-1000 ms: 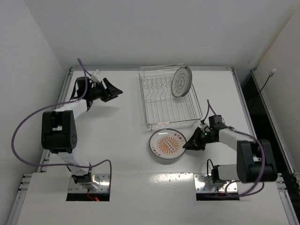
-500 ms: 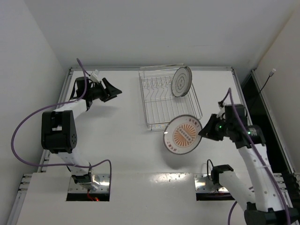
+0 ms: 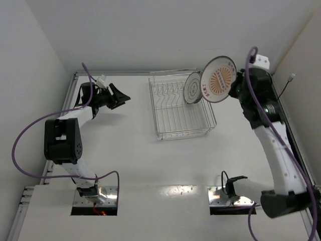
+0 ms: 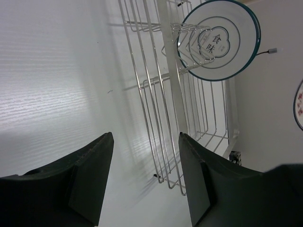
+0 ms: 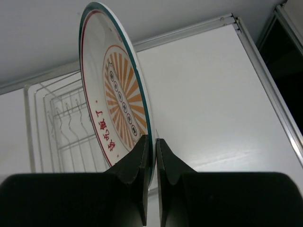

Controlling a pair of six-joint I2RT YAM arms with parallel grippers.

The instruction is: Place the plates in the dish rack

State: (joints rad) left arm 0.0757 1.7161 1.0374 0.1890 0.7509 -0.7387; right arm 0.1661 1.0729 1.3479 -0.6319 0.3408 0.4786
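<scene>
The sunburst plate (image 3: 219, 79) is off the counter, carried on edge in the air above the far right corner of the dish rack (image 3: 183, 134). The right hand (image 3: 233, 86) is clenched on its rim, one finger on each face, as the right wrist view confirms. Holding it near vertical probably presents the plate edge-first, the attitude needed to drop between the divider prongs (image 3: 168, 90).

The ringed plate (image 3: 194, 87) already stands upright in the rack at the far right end, leaning on the prongs. The carried plate therefore appears to need a free slot to its left. Contact between the two rims is the main risk. No third plate is in view.

The left hand (image 3: 122, 96) is released and empty, its jaws apart. It hangs over the counter (image 3: 125, 145) well left of the rack, out of the loading path.

The counter is plain white with a metal edge strip. White walls (image 3: 150, 35) close in the back and both sides.
</scene>
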